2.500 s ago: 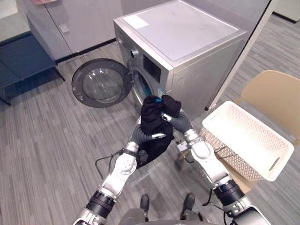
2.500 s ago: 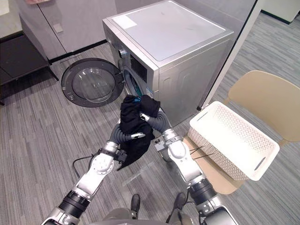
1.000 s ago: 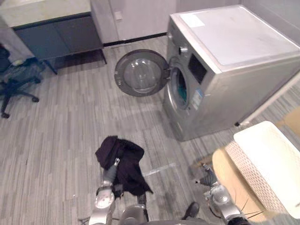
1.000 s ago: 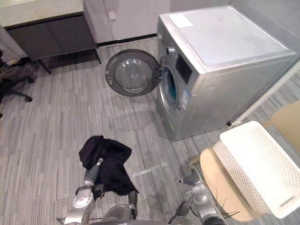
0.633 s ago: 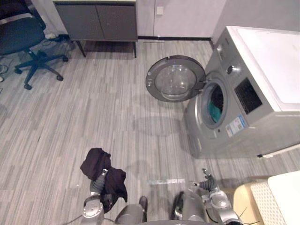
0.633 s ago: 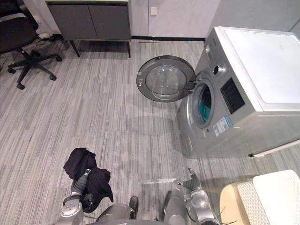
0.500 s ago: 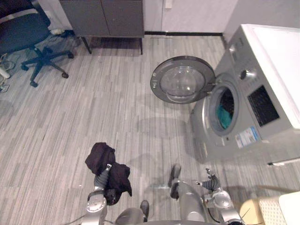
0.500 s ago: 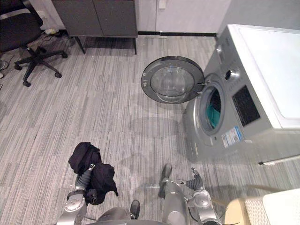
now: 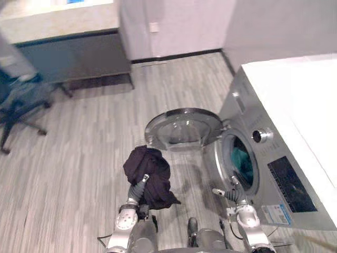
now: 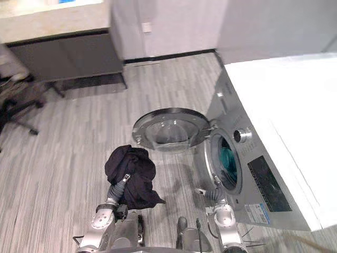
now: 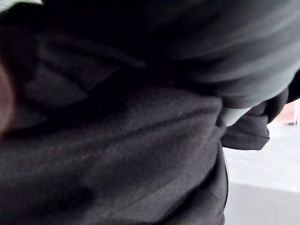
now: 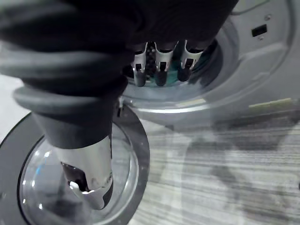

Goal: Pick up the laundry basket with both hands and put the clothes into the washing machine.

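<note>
The washing machine (image 9: 287,132) stood with its round door (image 9: 183,128) open. The black clothes (image 9: 150,174) were gripped in the left hand (image 9: 139,184) near the door, its fingers closed. The right hand (image 12: 161,63), fingers straight and empty, faced the teal garment (image 9: 242,161) in the drum.

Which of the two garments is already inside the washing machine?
The teal garment, lying in the drum; the black garment hangs outside, near the open door.
</note>
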Tool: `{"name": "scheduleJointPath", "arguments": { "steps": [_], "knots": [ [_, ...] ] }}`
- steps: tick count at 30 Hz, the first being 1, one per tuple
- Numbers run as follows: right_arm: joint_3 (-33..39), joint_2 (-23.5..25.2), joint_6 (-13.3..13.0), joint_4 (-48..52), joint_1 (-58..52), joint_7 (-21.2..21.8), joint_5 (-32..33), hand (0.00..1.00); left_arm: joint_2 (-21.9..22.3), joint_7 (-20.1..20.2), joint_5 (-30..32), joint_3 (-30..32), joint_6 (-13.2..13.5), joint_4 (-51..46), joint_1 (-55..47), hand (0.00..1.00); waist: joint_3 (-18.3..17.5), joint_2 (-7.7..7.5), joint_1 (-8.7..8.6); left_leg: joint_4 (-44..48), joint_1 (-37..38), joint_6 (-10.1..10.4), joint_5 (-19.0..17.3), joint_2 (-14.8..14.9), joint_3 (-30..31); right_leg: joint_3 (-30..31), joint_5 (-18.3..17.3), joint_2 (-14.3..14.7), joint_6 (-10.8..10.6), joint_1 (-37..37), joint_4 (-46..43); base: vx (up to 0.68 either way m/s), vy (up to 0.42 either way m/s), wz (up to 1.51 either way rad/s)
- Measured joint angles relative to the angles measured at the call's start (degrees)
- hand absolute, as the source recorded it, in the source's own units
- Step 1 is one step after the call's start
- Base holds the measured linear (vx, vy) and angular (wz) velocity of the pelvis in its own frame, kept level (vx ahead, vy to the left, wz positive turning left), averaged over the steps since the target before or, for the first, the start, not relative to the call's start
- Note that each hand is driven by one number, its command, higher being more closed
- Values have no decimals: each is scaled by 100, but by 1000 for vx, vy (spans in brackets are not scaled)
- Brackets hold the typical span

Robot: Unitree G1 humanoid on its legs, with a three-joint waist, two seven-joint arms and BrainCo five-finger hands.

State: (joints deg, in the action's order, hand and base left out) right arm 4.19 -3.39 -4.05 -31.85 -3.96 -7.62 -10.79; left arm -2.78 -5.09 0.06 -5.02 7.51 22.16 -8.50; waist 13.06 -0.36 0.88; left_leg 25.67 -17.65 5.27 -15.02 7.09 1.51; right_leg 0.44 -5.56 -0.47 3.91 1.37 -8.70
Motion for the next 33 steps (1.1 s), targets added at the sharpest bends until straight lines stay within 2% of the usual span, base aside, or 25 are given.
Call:
{"name": "scheduleJointPath", "arguments": {
  "steps": [1,2,3,4,5,6,8,9,11,12,13,15,16,19,21,22,23,24,25,26,27,28,29,31,33],
  "knots": [
    [10,-15,-3,-118,20,-4,0,0,18,0,27,-7,2,71,13,100,-15,48,2,-462,107,131,134,-53,283,190,-59,20,-126,-14,-28,360,393,-151],
    [30,-101,-2,-263,9,-17,-3,0,67,-1,58,-47,0,198,17,100,-79,224,8,-1020,190,136,560,-7,623,452,-149,123,-292,-14,-59,345,493,-179],
    [33,-243,20,-399,13,-18,-5,0,170,-2,62,-170,-4,326,-2,100,-98,482,13,-1037,285,195,1298,157,752,887,-348,306,-538,47,-245,326,519,-182],
    [32,-172,44,-488,49,-40,-8,0,87,-7,62,-167,-29,399,24,100,-91,359,16,-817,290,120,1115,77,503,1077,-434,227,-657,102,-413,224,441,-169],
    [-27,-87,27,-451,-48,-84,-16,0,-23,-7,59,-196,-62,447,41,100,-155,202,-14,-812,362,18,960,-33,86,1180,-558,9,-793,281,-656,167,348,-158],
    [-119,-43,32,-505,-71,-98,-33,0,-82,-17,56,-185,-73,449,42,100,-270,-10,6,-801,482,-170,823,-117,-431,1249,-626,-198,-893,546,-981,147,314,-149],
    [-198,-46,33,-534,-2,-106,-42,0,-100,-33,54,-150,-76,448,66,100,-264,0,2,-817,694,-348,707,-132,-1037,1004,-563,-391,-993,747,-1184,91,282,-171],
    [-275,-32,30,-674,102,-107,-53,0,-149,-73,50,-148,-77,444,76,100,-259,13,-13,-938,918,-432,639,-126,-1537,291,-512,-605,-971,912,-1266,82,262,-188],
    [-364,-17,32,-840,254,-106,-63,0,-215,-127,49,-138,-77,434,142,100,-257,15,-16,-1071,1128,-461,618,-101,-2051,-1032,-489,-918,-888,979,-1287,75,130,-143],
    [-379,-12,31,-888,256,-105,-77,0,-219,-139,46,-111,-77,431,180,100,-257,16,-16,-1138,1188,-461,618,-77,-2231,-1593,-462,-1007,-748,976,-1225,94,56,-140],
    [-394,-8,36,-1038,404,-106,-109,0,-231,-150,39,-77,-81,425,299,100,-234,56,-28,-1197,1270,-461,617,56,-2565,-2750,-316,-1154,-528,904,-1058,93,29,-124],
    [-404,-17,47,-1176,469,-109,-109,0,-328,-146,39,-33,-83,427,363,100,-240,46,-27,-1319,1406,-443,629,126,-2831,-3272,-203,-1153,-475,815,-917,99,-53,-107],
    [-369,-68,53,-1183,463,-115,-109,0,-313,-135,44,-11,-86,428,391,100,-232,77,-148,-1385,1521,-393,664,126,-2865,-3135,-158,-1020,-453,737,-763,115,-99,-71],
    [-299,-116,60,-1186,390,-122,-103,0,-297,-117,60,15,-91,434,377,100,-227,88,-193,-922,1531,-302,605,398,-3000,-2849,-42,-758,-435,565,-397,83,-148,-66],
    [-302,-251,61,-1199,325,-150,-83,0,-252,-113,59,81,-106,434,372,100,-184,146,-161,693,1080,-216,579,916,-2860,-2532,64,-468,-377,329,-43,74,-126,-83],
    [-300,-300,62,-1201,304,-173,-58,0,-222,-118,56,96,-108,434,331,100,-151,202,-151,1099,996,-175,629,1055,-2713,-2430,89,-372,-354,207,48,89,-51,-89],
    [-300,-345,68,-1202,312,-230,4,0,-184,-122,52,98,-113,439,255,100,-87,219,-136,1751,716,-189,624,1098,-2211,-2194,99,-310,-335,30,146,81,24,-93],
    [-270,-375,74,-1214,321,-241,35,0,-178,-117,52,78,-116,440,219,100,-39,157,-108,1764,592,-135,336,916,-1809,-1963,98,-346,-335,20,162,76,58,-104],
    [-177,-380,81,-1220,349,-246,56,0,-180,-118,52,82,-116,438,222,100,-26,194,-82,1572,561,-129,244,767,-1583,-1807,111,-376,-356,12,151,89,86,-103],
    [-62,-384,85,-1231,350,-249,69,0,-177,-121,52,83,-116,439,224,100,21,155,-73,1084,522,-119,212,565,-1273,-1598,133,-389,-391,17,160,105,127,-96],
    [-6,-383,95,-1256,339,-251,71,0,-177,-122,53,84,-116,440,231,100,21,191,-51,494,541,-107,225,417,-953,-1438,141,-383,-422,19,151,106,154,-87],
    [30,-383,96,-1271,332,-250,72,0,-173,-122,54,83,-115,439,235,100,5,236,-46,72,574,-44,317,332,-777,-1347,132,-369,-474,47,117,108,207,-78],
    [43,-430,94,-1268,335,-266,74,0,-155,-126,52,82,-109,436,236,100,7,361,-32,-519,647,-7,789,288,-622,-1238,67,-295,-602,107,9,131,251,-60],
    [56,-373,107,-1315,311,-334,103,0,-217,-135,51,81,-141,492,345,100,66,230,-29,-577,673,-92,663,197,-729,-1115,36,-399,-755,196,-58,120,207,-31],
    [51,-316,108,-1297,298,-352,122,0,-253,-144,55,76,-155,491,486,100,145,198,-31,-536,558,-176,613,63,-840,-1051,-38,-585,-873,459,-289,35,162,-14]
  ]
}}
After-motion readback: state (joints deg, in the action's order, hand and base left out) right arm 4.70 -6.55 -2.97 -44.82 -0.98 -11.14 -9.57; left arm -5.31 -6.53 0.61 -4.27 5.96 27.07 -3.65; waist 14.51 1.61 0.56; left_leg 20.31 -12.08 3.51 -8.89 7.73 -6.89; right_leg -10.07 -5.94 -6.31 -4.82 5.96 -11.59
